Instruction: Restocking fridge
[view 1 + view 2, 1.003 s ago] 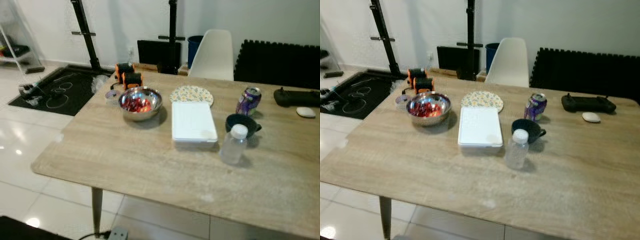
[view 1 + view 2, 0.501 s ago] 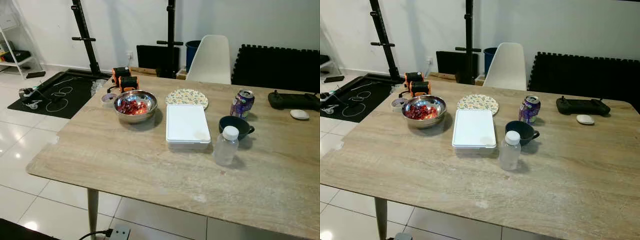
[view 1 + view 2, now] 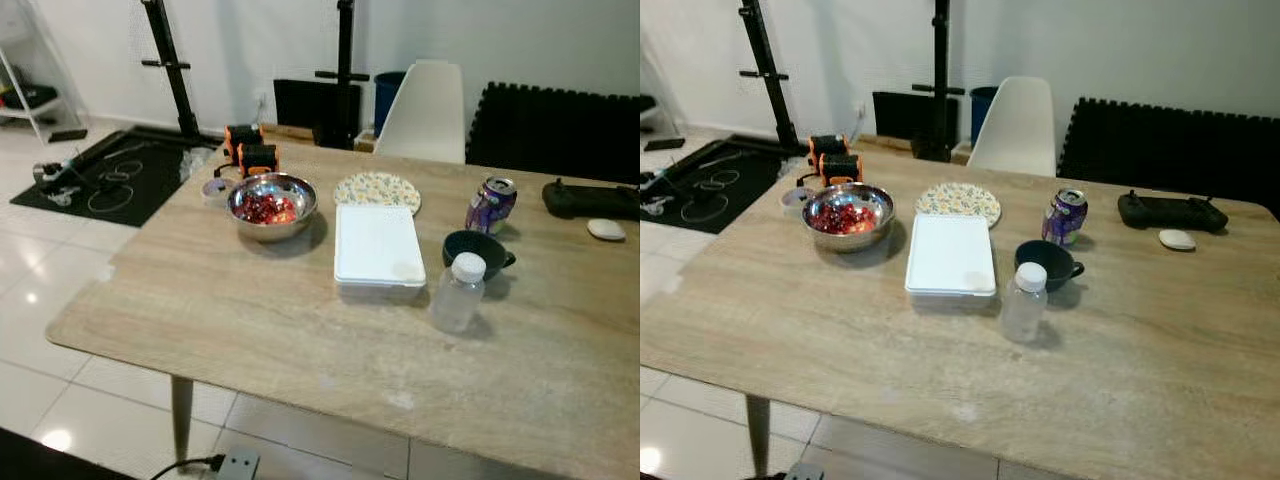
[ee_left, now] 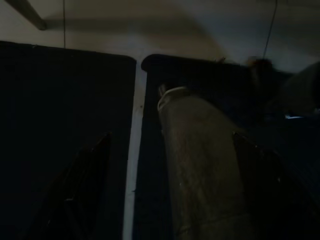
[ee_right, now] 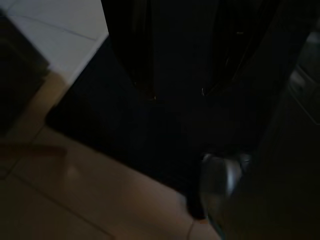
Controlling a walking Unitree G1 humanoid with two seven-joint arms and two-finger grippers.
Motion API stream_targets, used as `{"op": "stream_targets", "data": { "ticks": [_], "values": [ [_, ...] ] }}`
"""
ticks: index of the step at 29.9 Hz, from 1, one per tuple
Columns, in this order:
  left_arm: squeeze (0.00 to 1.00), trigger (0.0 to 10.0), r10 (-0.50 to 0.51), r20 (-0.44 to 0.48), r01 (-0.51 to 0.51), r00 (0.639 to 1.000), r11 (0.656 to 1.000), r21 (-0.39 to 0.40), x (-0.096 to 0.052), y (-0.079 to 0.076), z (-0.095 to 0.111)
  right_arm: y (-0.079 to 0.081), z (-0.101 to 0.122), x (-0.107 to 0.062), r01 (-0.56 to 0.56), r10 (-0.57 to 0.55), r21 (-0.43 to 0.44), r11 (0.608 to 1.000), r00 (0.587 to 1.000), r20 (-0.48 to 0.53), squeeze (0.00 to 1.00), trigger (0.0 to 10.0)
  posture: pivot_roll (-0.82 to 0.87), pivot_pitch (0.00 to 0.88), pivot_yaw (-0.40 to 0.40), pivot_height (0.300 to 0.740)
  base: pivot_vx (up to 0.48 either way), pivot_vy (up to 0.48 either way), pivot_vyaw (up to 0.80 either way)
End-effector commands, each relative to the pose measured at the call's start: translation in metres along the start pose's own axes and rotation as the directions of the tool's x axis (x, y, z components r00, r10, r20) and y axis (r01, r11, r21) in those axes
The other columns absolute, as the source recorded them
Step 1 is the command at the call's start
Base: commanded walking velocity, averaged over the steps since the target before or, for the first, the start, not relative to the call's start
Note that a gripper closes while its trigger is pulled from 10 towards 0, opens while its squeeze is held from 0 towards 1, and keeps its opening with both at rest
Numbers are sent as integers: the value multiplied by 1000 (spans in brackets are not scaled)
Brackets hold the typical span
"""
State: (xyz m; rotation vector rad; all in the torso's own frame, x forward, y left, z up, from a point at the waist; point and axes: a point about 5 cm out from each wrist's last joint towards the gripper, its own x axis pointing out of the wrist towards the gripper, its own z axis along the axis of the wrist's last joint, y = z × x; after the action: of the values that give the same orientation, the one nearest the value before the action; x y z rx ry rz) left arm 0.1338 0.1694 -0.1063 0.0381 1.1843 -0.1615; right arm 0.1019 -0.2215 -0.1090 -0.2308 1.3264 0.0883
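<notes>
Both arms hang idle below the table; wrist views are dark. In the left wrist view the left gripper has its two fingers spread wide apart, nothing between them, just a pale leg-like post ahead. In the right wrist view I cannot tell how the right gripper is set, only dark shapes over floor tile.

Restock items sit on the table, all well above and ahead of both grippers: bowl of red food, white box just beside it, bottle, cup touching close behind the bottle, can further back, plate behind the box. Remote and a mouse lie at the far corner on the right-arm side. No fridge in sight.

Risks, as judgement:
- bottle and cup stand near each other, so a reach for either may knock the other; the bottle looks light and tall and would tip
- the bowl is open and full; a tilted lift spills it
- the box is wide and flat, probably too broad for one gripper, may slip
- the can may be open and could slosh if grabbed off-centre
- arms rising from below could hit the table edge
- head views are a bit blurred, so aim may be off while walking
</notes>
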Motion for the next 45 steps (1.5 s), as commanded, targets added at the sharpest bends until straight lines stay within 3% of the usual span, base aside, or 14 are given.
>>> {"op": "stream_targets", "data": {
  "ticks": [1, 20, 29, 35, 41, 45],
  "values": [
    [0, 10000, -21, -58, 20, 998, 1000, -13, 0, -6, -15, -1, 0, 0, 4, -4, -1, 1000, 1000, 3, 0, 10000, -90, 0, -14, 740, 0, 0, 0],
    [0, 10000, -6, -64, 6, 998, 1000, 0, -1, -3, -16, -2, 1, 0, 7, -7, -13, 1000, 1000, 2, 0, 10000, -92, 0, -22, 740, 0, 0, 0],
    [0, 10000, 8, -71, -7, 997, 1000, 12, -1, -2, -18, -7, 0, -1, 72, -72, -42, 997, 997, -5, 0, 10000, -107, 0, -13, 740, 0, 0, 0],
    [0, 10000, 52, -78, -50, 996, 998, 27, -4, 14, -21, -4, 1, 0, 84, -84, -45, 995, 996, -8, 0, 10000, -118, 0, -3, 740, 0, 0, 0],
    [0, 10000, 75, -99, -72, 992, 997, 37, -12, 34, -38, 1, 0, 1, 84, -85, -40, 996, 996, -15, 0, 10000, -113, 0, 21, 740, 0, 0, 0],
    [0, 10000, 85, -113, -79, 990, 995, 57, -16, 41, -48, 5, -6, 1, 94, -94, 22, 995, 995, -31, 0, 10000, -109, 0, 24, 740, 0, 0, 0]
  ]
}}
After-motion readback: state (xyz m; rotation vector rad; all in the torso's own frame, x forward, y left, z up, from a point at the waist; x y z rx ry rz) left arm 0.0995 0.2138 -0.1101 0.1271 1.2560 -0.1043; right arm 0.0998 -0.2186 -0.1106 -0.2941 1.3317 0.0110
